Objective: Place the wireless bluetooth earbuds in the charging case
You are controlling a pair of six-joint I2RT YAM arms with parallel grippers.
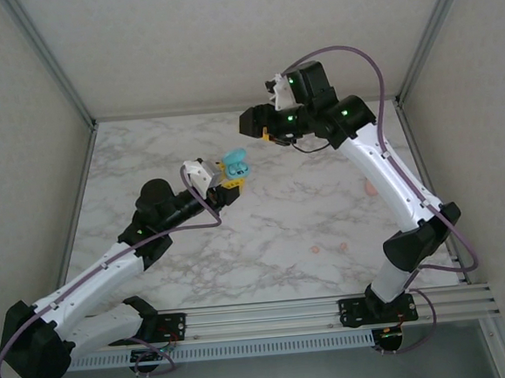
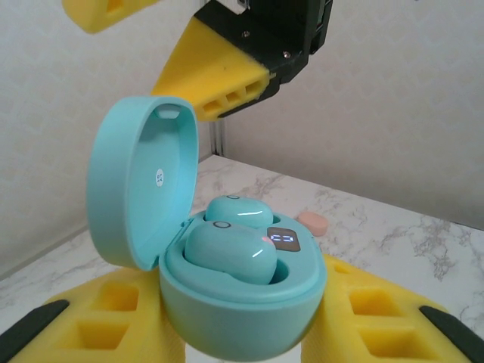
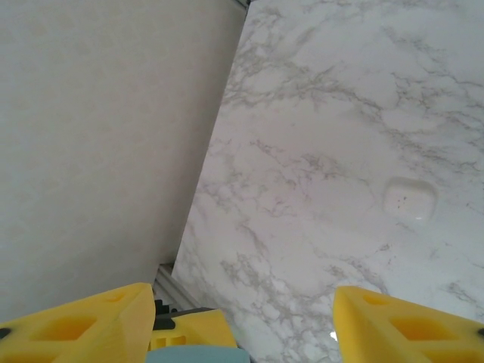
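Left gripper clamps open teal case, earbuds seated; right gripper gapes above; pink earbud behind

— What colour is the charging case?
— Teal, same as both earbuds.
— The table?
— White marble with grey veins. The other case is white too, the small piece pink.
— The fingers?
— Yellow, with black mounts.
— The arms?
— White and black, with purple cables.
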